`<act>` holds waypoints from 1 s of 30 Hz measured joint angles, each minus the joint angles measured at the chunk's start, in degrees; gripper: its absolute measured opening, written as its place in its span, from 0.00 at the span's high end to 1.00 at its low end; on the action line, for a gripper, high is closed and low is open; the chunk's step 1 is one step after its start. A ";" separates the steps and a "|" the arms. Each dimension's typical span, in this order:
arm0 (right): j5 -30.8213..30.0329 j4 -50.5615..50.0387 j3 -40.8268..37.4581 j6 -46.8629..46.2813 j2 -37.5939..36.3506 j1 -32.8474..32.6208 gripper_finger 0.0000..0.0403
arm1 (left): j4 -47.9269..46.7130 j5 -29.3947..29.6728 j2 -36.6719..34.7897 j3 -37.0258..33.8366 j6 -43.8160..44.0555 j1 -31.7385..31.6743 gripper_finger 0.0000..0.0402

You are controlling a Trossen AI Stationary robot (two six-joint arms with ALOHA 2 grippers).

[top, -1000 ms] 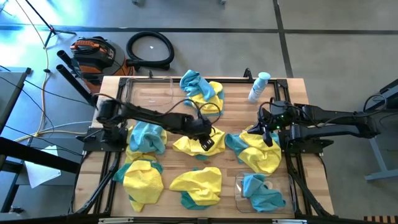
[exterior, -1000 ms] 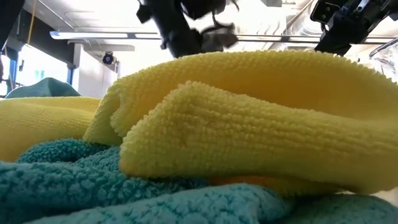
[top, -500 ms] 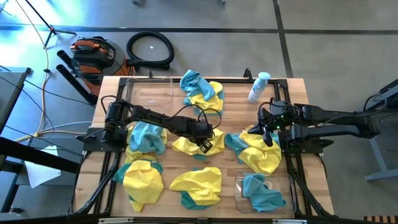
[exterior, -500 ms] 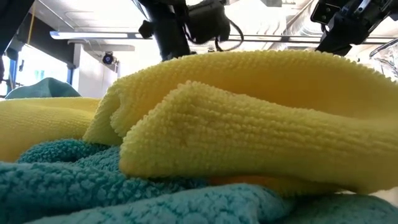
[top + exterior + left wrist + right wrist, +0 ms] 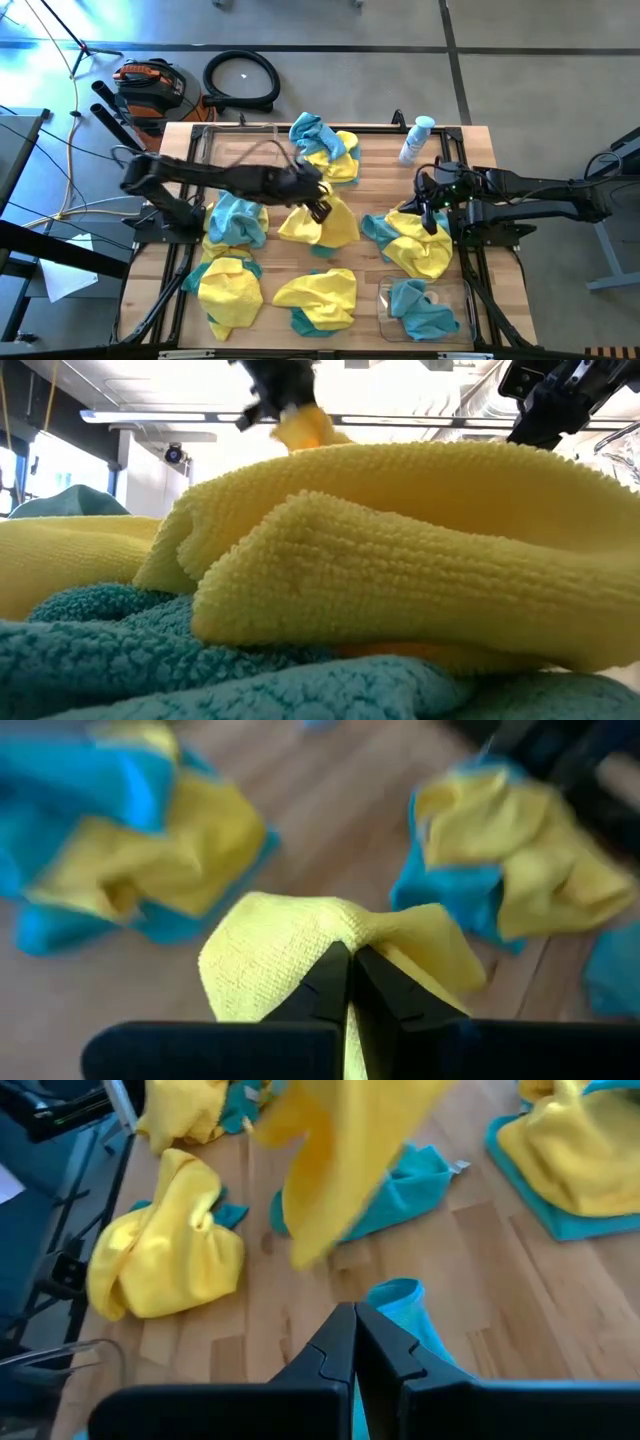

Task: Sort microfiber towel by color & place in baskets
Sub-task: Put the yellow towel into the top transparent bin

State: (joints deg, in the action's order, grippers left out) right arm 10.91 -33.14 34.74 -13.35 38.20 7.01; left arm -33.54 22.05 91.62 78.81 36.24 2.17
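Note:
My left gripper (image 5: 318, 208) is over the middle of the table, shut on a yellow microfiber towel (image 5: 322, 225) that hangs below it. In the right wrist view that towel (image 5: 335, 1160) shows blurred above a teal towel (image 5: 400, 1175) lying on the wood. My right gripper (image 5: 430, 217) stays shut with nothing in it above the yellow and teal pile (image 5: 415, 245) at the right. One clear basket (image 5: 240, 150) stands at the far left. The other basket (image 5: 385, 298), at the near right, holds a teal towel (image 5: 420, 310). My left gripper pinches a bunched-up fold (image 5: 345, 923) of the yellow towel between its two fingers, coming from above and pointing down. The cloth spreads out to both sides of the fingertips and hangs slack below them. Whether its lower end (image 5: 300, 1250) is clear of the table I cannot tell.
More yellow and teal towels lie in heaps at the far middle (image 5: 322, 148), the left (image 5: 235, 220), the near left (image 5: 230, 290) and the near middle (image 5: 320, 300). A white-and-blue spray bottle (image 5: 415, 140) stands at the far right. Bare wood shows between the heaps.
My left gripper has shut on the yellow towel in the middle of the table, then gone up and a little toward the far edge. The towel has been gathered at the pinched spot and drawn up off the teal towel, which has stayed on the table.

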 joint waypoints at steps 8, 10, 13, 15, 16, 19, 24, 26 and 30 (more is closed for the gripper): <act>-2.01 2.79 0.00 -4.79 0.04 0.00 1.00 | -5.35 6.70 -13.76 0.04 -7.92 -3.92 1.00; -3.36 3.99 -0.02 -6.19 0.04 0.00 1.00 | -7.20 7.77 -17.01 0.04 -9.91 -5.50 1.00; -6.28 5.42 -0.02 -8.76 0.04 0.02 1.00 | -8.67 8.82 -21.70 0.04 -13.65 -8.11 1.00; -7.96 6.13 -0.02 -10.66 0.04 0.02 1.00 | -9.27 9.90 -24.51 0.04 -16.79 -10.24 1.00; -8.65 6.52 -0.02 -11.66 0.04 0.02 1.00 | -9.19 10.56 -25.80 0.04 -18.38 -11.34 1.00; -9.60 7.78 -0.02 -13.69 0.04 0.02 1.00 | -9.16 13.79 -29.12 0.04 -22.63 -14.99 1.00; -12.98 9.18 -0.02 -16.13 0.04 0.02 1.00 | -10.61 14.28 -32.19 0.04 -26.94 -21.60 1.00; -14.74 9.16 -0.02 -17.41 0.04 0.02 1.00 | -13.24 13.93 -32.78 0.04 -26.54 -24.00 1.00; -16.53 9.15 0.00 -19.47 0.04 0.02 1.00 | -20.96 13.00 -33.09 0.04 -24.27 -28.70 1.00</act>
State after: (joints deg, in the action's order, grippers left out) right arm -5.62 -23.99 34.74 -32.81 38.24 7.03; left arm -54.50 35.05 58.52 78.85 11.98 -26.53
